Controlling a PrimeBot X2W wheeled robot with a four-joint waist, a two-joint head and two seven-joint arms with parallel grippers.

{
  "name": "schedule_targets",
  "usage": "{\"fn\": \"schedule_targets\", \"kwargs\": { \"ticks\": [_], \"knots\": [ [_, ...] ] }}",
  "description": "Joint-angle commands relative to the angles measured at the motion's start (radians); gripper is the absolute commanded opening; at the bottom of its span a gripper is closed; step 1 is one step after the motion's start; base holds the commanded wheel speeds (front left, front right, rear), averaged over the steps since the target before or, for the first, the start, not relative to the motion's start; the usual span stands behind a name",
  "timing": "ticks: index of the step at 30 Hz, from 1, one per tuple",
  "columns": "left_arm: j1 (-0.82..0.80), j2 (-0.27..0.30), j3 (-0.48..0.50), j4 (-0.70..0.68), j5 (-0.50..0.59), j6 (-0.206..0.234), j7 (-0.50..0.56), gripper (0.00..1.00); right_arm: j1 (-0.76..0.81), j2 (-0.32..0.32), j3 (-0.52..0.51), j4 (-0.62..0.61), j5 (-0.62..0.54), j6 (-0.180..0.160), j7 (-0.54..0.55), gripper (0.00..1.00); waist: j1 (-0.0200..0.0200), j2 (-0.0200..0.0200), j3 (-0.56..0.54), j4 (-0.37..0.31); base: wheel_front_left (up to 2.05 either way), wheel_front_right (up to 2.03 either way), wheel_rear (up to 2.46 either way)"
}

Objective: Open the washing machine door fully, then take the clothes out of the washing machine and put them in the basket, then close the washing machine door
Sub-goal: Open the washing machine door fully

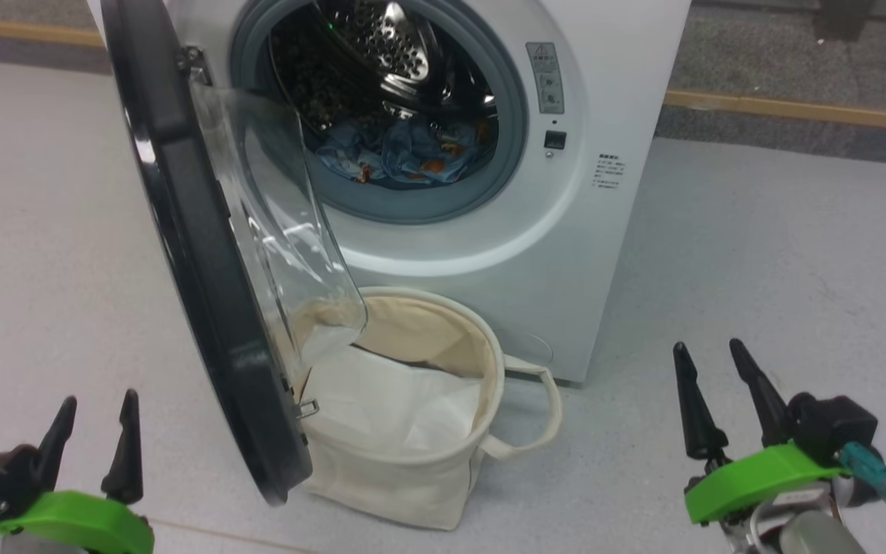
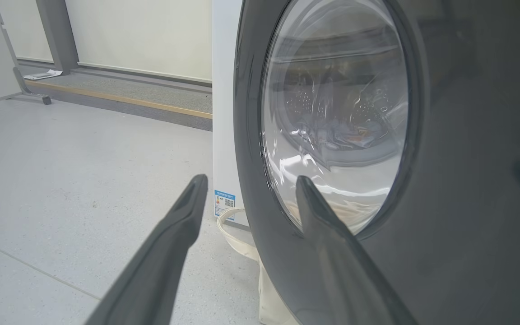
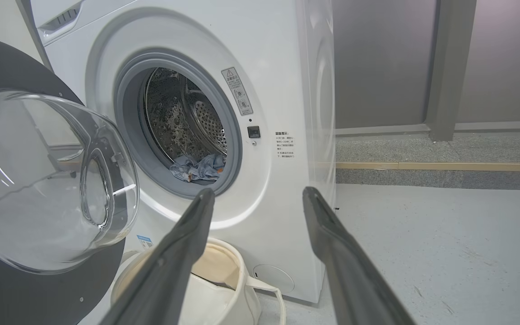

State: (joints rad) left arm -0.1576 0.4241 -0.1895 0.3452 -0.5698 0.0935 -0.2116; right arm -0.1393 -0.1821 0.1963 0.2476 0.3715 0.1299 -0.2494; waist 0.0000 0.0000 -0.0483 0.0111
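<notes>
Door (image 1: 204, 308) open, covering part of basket (image 1: 412, 492), clothes (image 1: 412, 150) dim inside drum (image 1: 401, 38)

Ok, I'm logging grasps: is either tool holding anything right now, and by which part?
Nothing is held. The left tool and right tool are both open and empty; the clothes lie inside the washing machine.

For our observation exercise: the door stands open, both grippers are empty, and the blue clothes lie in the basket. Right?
No: the head view shows the clothes inside the washing machine, not the basket. The door is open; left gripper, right gripper empty.
</notes>
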Motion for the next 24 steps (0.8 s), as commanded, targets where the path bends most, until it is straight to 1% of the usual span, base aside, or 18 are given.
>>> {"fn": "schedule_targets", "kwargs": {
  "ticks": [1, 5, 20, 21, 22, 23, 24],
  "knots": [
    [-0.025, 0.049, 0.049, -0.027, -0.005, 0.005, -0.002, 1.0, -0.007, 0.002, 0.011, -0.036, -0.011, 0.001, -0.012, 1.0, 0.0, 0.0, -0.006, -0.004, 0.0, 0.0, 0.0],
    [-0.019, 0.053, 0.051, -0.03, -0.008, 0.007, -0.004, 1.0, 0.002, 0.011, 0.006, -0.038, -0.018, 0.001, -0.012, 1.0, 0.0, 0.0, -0.012, -0.006, 0.0, 0.0, 0.0],
    [-0.026, 0.064, 0.057, -0.012, -0.027, 0.002, -0.004, 1.0, -0.008, 0.01, 0.021, -0.027, -0.022, 0.001, -0.012, 1.0, 0.0, 0.0, -0.015, -0.009, 0.0, 0.0, 0.0],
    [-0.027, 0.064, 0.057, -0.01, -0.029, 0.002, -0.004, 0.59, -0.008, 0.009, 0.021, -0.026, -0.022, 0.001, -0.012, 1.0, 0.0, 0.0, -0.016, -0.009, 0.0, 0.0, 0.0],
    [-0.029, 0.065, 0.057, -0.009, -0.029, 0.001, -0.004, 0.15, -0.008, 0.009, 0.02, -0.023, -0.021, 0.001, -0.012, 1.0, 0.0, 0.0, -0.016, -0.009, 0.0, 0.0, 0.0],
    [-0.03, 0.066, 0.056, -0.009, -0.029, 0.0, -0.005, 0.03, -0.008, 0.009, 0.021, -0.021, -0.021, 0.001, -0.012, 1.0, 0.0, 0.0, -0.016, -0.009, 0.0, 0.0, 0.0],
    [-0.031, 0.067, 0.055, -0.007, -0.029, -0.001, -0.006, 0.0, -0.008, 0.009, 0.021, -0.02, -0.021, 0.001, -0.012, 1.0, 0.0, 0.0, -0.016, -0.009, 0.0, 0.0, 0.0]
  ]
}}
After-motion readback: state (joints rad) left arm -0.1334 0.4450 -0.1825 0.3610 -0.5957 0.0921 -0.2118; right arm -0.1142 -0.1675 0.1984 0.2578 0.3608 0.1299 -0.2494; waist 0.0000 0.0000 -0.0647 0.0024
